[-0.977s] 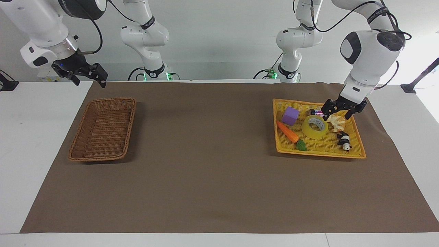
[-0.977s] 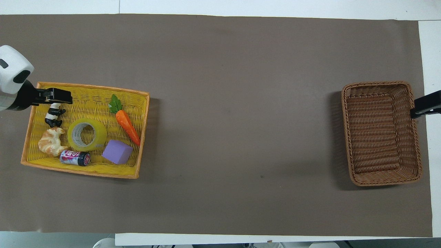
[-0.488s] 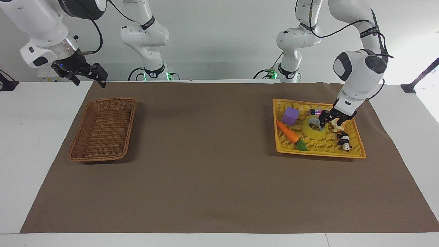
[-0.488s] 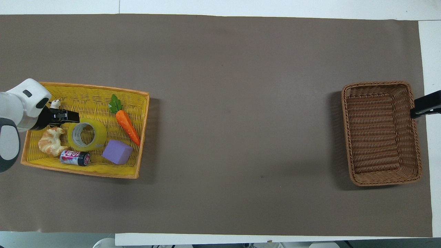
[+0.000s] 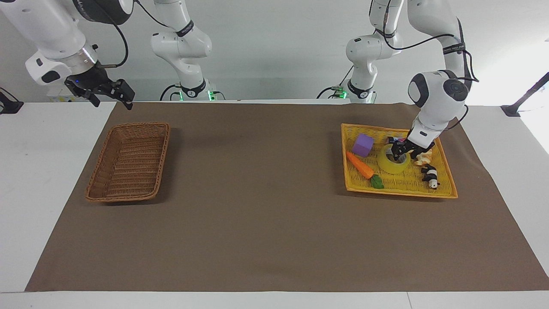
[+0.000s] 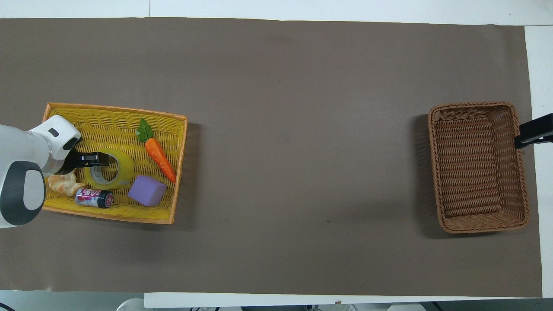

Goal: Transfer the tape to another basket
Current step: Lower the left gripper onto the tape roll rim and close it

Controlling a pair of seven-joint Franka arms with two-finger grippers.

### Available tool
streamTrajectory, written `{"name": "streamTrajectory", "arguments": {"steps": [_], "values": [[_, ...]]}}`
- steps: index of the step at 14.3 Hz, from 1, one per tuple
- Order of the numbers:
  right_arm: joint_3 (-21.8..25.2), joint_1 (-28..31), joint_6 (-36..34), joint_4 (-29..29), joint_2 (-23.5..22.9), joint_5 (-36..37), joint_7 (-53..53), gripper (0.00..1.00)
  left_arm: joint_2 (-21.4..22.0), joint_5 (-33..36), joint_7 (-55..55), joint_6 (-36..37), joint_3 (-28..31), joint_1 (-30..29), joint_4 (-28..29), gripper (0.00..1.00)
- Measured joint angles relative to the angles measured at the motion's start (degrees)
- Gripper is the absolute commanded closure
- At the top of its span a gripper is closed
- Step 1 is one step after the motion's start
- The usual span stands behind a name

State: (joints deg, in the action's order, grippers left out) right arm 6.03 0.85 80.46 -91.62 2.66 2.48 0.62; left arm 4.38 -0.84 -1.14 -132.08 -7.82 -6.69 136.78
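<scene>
The yellow tape [image 5: 388, 165] lies flat in the bright yellow basket [image 5: 399, 192] at the left arm's end of the table; it also shows in the overhead view [image 6: 123, 170]. My left gripper [image 5: 400, 153] is down at the tape, open, its fingers at the roll's wall beside the croissant, one reaching into the core [image 6: 97, 160]. The dark brown wicker basket [image 5: 128, 163] sits empty at the right arm's end [image 6: 475, 168]. My right gripper [image 5: 109, 96] waits open in the air above the brown basket's outer long side.
The yellow basket [image 6: 116, 114] also holds a purple cube [image 6: 147, 190], a toy carrot [image 6: 160, 154], a croissant [image 6: 60, 185], a small can [image 6: 94, 198] and a black-and-white toy [image 5: 430, 176]. Brown paper covers the table between the baskets.
My left gripper has come down from above the yellow basket's edge to the tape, toward the basket's middle. The tape and the right arm have not moved.
</scene>
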Motion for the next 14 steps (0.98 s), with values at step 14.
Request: {"name": "streamTrajectory", "arguments": {"steps": [14], "values": [[0.0, 0.0, 0.0, 0.0, 0.0, 0.0, 0.0, 0.0, 0.0, 0.0, -2.26, -2.02, 0.1, -0.4, 3.09, 0.37]]}}
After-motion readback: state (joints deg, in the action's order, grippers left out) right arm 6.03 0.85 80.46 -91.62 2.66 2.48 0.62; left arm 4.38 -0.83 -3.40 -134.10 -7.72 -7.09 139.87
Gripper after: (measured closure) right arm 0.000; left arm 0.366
